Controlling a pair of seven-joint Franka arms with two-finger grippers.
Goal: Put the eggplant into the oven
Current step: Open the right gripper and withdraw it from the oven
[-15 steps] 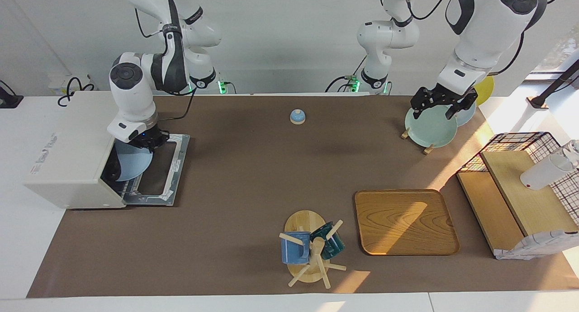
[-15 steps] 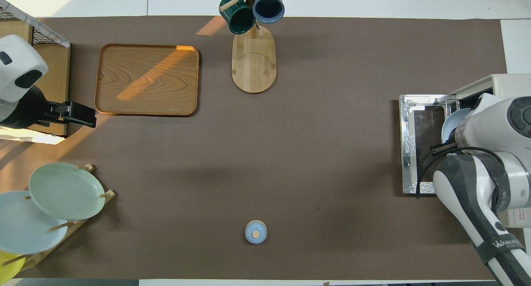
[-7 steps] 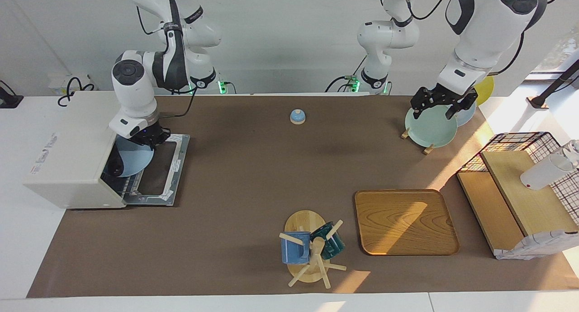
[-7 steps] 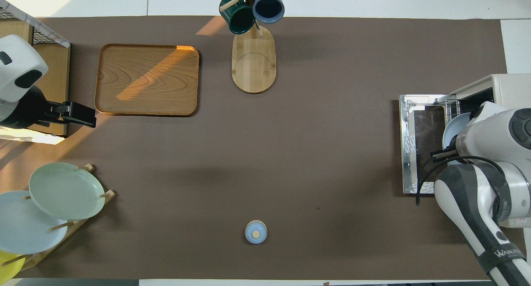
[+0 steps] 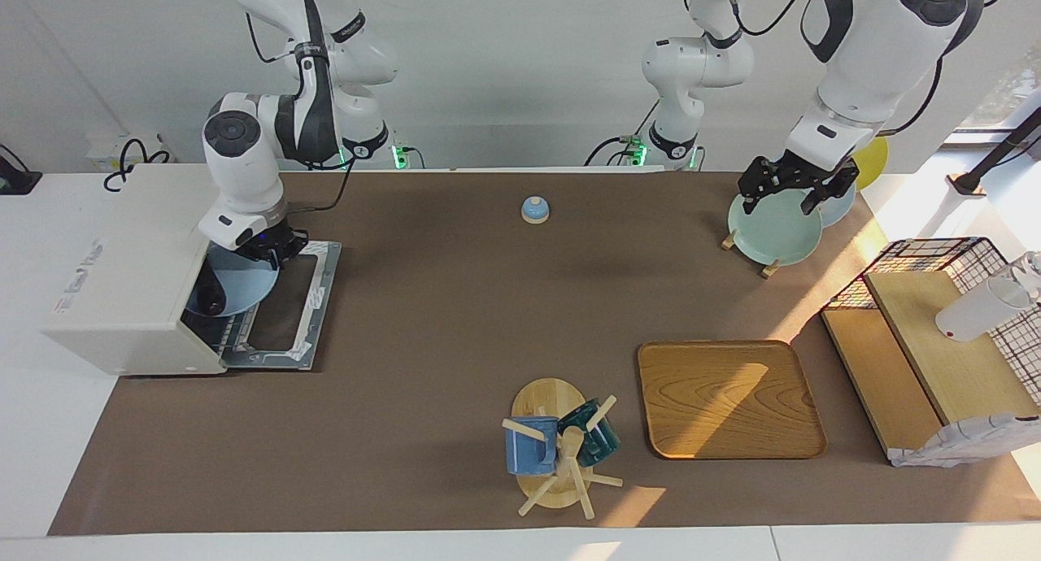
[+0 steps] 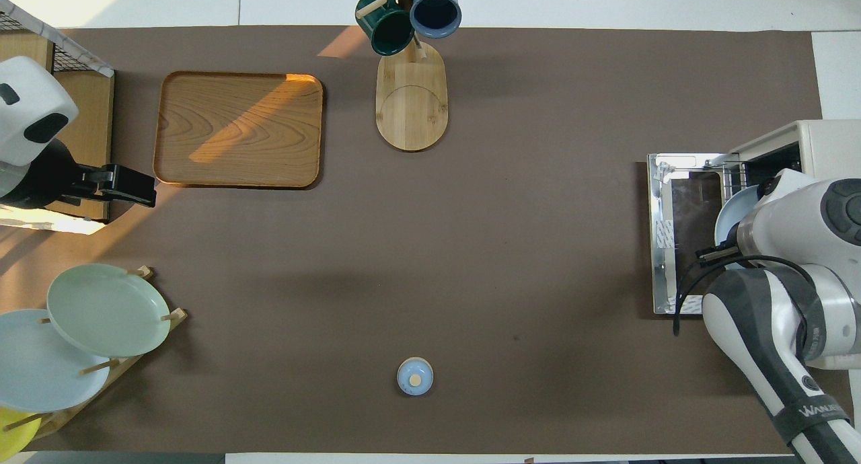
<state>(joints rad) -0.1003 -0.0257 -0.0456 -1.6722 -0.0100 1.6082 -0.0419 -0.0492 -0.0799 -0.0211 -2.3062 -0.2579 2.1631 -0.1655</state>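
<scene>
Brown-covered bench [image 5: 423,317]: white oven [image 5: 122,293] at right arm's end, door down, light blue plate [image 5: 236,289] in its mouth carrying dark eggplant [image 5: 210,299]. Right tool [image 5: 268,252] sits at plate's rim, finger gap can't tell. Left tool [image 5: 793,189] spread wide, empty, high between racked green plate [image 5: 773,232] and wooden tray.

Robotics lab staged as kitchen. Two white arms bolted along table edge at 12 o'clock in facing view, cables trailing up bare white wall [image 5: 504,65]. Brown paper sheet [image 5: 455,317] covers tabletop. Kitchen props: toaster oven [image 5: 122,293] at 9 o'clock, plate rack [image 5: 768,232] at 2 o'clock, mug tree [image 5: 561,447] at 6 o'clock
</scene>
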